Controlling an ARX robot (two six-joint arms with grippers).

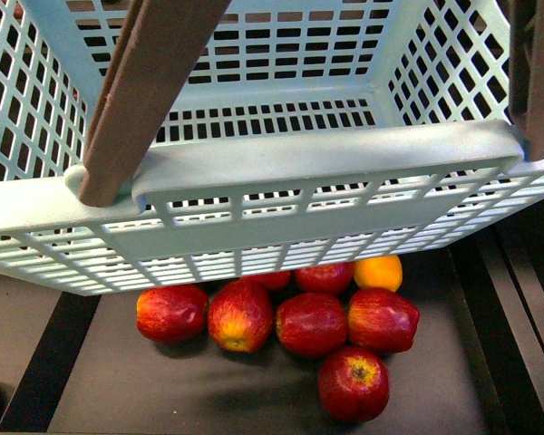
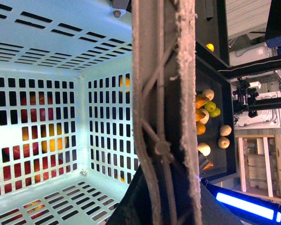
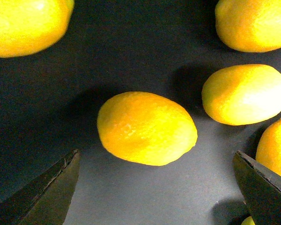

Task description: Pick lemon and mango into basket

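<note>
Over dark tray (image 3: 33, 117), right pincer (image 3: 157, 153) spread wide near lemon (image 3: 146, 128), left pincer (image 2: 150, 206) state unclear, by basket (image 2: 47, 42).

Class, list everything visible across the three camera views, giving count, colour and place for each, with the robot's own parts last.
basket: one, pale teal, slotted, filling the upper front view.
handles: two, brown, on the basket.
apples: about seven, red, on the dark surface below the basket, two partly hidden.
orange fruit: one, yellow-orange, behind the apples.
lemon: one, yellow, central in the right wrist view.
other yellow fruits: four, around the lemon, apart from it.
mixed fruits: several, orange, green, beige, on a black tray, left wrist view.
right gripper: one, dark, open, short of the lemon.
</note>
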